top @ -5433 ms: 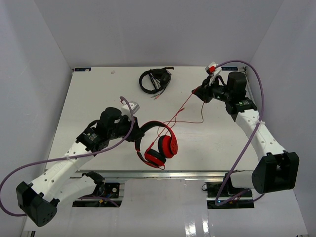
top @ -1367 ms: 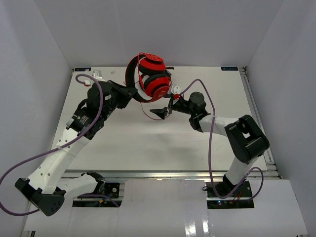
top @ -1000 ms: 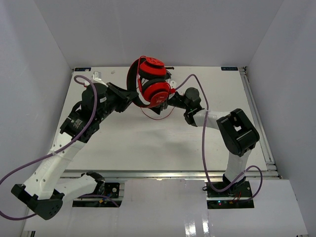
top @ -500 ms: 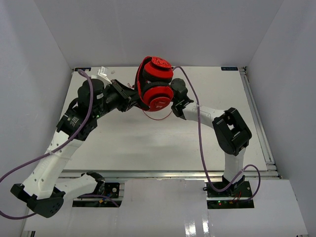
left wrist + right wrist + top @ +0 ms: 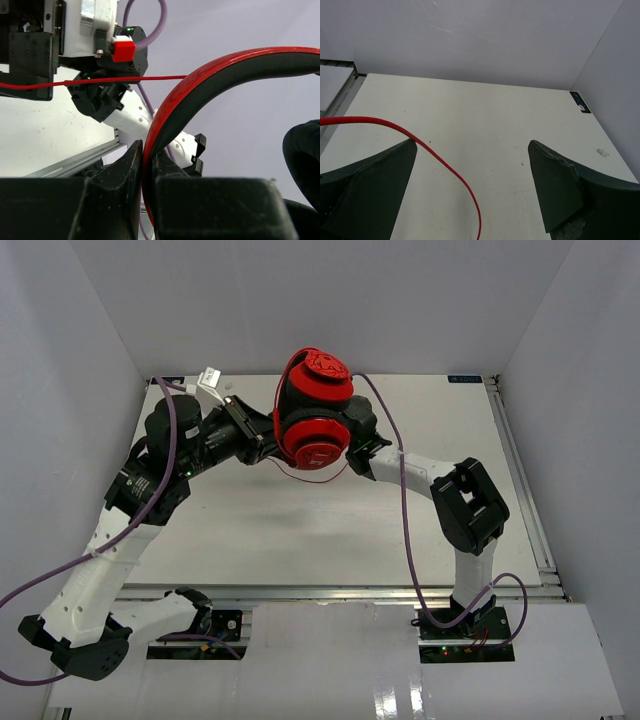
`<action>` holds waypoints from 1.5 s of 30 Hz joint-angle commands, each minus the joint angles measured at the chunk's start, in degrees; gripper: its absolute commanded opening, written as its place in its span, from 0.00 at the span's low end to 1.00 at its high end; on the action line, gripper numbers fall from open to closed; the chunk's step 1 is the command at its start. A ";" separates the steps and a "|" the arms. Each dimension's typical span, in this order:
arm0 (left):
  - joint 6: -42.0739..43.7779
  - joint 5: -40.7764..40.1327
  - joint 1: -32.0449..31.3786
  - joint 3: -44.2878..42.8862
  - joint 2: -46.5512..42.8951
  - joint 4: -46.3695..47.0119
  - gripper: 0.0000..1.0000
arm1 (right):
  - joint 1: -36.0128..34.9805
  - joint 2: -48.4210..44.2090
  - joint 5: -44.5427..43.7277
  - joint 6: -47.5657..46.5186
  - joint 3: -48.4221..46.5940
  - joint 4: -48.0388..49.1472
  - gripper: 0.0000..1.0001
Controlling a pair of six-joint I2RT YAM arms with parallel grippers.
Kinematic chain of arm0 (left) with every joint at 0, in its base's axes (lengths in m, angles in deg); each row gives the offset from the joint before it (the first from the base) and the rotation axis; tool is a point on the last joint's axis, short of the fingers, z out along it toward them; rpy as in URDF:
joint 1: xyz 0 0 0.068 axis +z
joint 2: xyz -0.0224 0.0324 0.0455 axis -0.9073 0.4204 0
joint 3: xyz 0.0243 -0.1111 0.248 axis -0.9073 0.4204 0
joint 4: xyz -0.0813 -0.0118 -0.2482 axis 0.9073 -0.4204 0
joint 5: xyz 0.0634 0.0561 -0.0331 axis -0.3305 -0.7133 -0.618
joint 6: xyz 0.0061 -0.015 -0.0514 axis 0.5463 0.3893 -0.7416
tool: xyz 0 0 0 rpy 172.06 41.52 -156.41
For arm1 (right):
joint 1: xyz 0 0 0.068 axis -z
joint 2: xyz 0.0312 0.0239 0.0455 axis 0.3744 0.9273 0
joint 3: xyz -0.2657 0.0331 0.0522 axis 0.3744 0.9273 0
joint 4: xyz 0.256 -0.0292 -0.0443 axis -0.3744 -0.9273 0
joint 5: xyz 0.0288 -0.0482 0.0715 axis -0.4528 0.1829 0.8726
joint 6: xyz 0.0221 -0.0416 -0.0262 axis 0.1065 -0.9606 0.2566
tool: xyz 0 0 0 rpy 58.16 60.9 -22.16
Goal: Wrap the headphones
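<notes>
Where the headphones sit: red over-ear headphones with round plastic earcups and black padding (image 5: 315,428), held up off the white table (image 5: 300,530) between the two arms, toward the far side.
Handling, body: judged light. The headband looks stiff with some spring, and the earcups are likely to swivel, so the band is the sound place to hold.
Handling, lead: the thin red cable (image 5: 100,81) looks limp and slippery and could snag. It is best pinched along a free stretch and drawn around the cups.
Left gripper (image 5: 147,155): closed on the red-and-black curved headband (image 5: 225,70), which is wedged edge-on between the two fingers.
Cable slack: a loop (image 5: 318,472) hangs below the lower earcup in the top view.
Right gripper (image 5: 472,145): spread wide just beside the earcups and clamping nothing. The cable (image 5: 445,165) arcs through the gap close to one finger; whether it touches cannot be told.
</notes>
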 commanded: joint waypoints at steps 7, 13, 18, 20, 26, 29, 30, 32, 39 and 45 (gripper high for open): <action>-1.89 6.07 -0.38 -5.45 0.24 3.28 0.00 | -2.52 -1.30 14.61 16.49 5.04 23.43 0.90; -1.89 6.84 -0.38 -6.23 0.00 3.60 0.00 | -6.52 -1.60 16.15 15.88 5.91 21.55 0.82; -1.41 6.79 -0.45 -6.39 -0.89 3.73 0.00 | -6.79 -1.42 13.42 17.04 5.44 18.71 0.59; -0.96 6.10 -0.47 -6.39 -1.30 3.96 0.00 | -6.77 -2.09 13.23 18.31 7.28 18.75 0.48; 0.81 4.46 -0.40 -6.68 -2.53 4.89 0.00 | -6.70 -5.08 13.35 24.95 15.06 22.46 0.09; 2.15 2.32 -0.38 -6.74 -3.85 5.49 0.00 | -6.77 -8.66 13.88 27.86 20.23 25.35 0.08; 2.40 0.98 -0.38 -6.74 -4.10 5.73 0.00 | -6.77 -9.33 14.13 28.05 21.58 24.62 0.08; 3.49 -1.95 -0.38 -6.39 -5.05 6.27 0.00 | -6.69 -12.46 13.76 27.25 23.17 22.14 0.08; 4.38 -10.48 -0.38 -0.08 -10.29 13.45 0.00 | -4.00 -24.32 8.33 13.59 27.43 -5.74 0.08; 5.07 -21.24 -0.38 2.73 -11.32 16.64 0.00 | -1.36 -32.64 4.02 7.75 30.80 -17.24 0.08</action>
